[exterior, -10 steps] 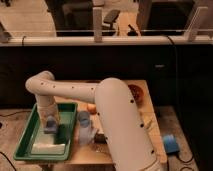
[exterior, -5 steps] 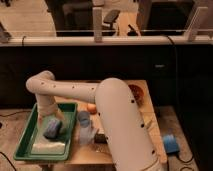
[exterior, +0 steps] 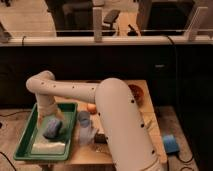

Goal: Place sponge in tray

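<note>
The blue sponge [exterior: 52, 129] lies directly beneath the gripper [exterior: 49, 118], inside the green tray [exterior: 23, 148], around its middle. The gripper does not have hold of the sponge.

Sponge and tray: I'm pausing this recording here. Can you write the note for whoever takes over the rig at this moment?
The claw hangs low over the middle of the tray, directly above the sponge. It is not gripping the sponge.
The blue sponge is inside the green tray, around its middle. A white item lies at the tray's near end.
Done: the sponge is within the tray.
Left: lift the claw clear.
</note>
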{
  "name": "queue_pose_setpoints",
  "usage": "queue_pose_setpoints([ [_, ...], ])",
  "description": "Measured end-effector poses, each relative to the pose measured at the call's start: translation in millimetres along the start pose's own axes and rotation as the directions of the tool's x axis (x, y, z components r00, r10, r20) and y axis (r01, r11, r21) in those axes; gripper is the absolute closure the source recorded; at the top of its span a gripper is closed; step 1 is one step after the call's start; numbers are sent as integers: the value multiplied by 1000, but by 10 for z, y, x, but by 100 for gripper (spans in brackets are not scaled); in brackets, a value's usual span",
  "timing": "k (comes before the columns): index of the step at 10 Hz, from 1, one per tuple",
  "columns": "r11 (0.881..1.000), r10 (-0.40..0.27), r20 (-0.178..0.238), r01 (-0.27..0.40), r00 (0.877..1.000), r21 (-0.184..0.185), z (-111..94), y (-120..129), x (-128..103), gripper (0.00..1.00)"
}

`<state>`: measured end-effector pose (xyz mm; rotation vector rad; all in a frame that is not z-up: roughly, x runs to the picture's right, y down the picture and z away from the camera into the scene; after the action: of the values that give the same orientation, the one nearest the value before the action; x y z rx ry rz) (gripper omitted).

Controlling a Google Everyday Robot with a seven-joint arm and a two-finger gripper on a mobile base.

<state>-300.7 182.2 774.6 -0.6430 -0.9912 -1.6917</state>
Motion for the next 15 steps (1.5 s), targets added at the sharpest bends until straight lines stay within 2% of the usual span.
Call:
queue_pose_setpoints([
  [15, 1000, -15, -1, 15, 1000, -7, -2, -20, -5, 20],
])
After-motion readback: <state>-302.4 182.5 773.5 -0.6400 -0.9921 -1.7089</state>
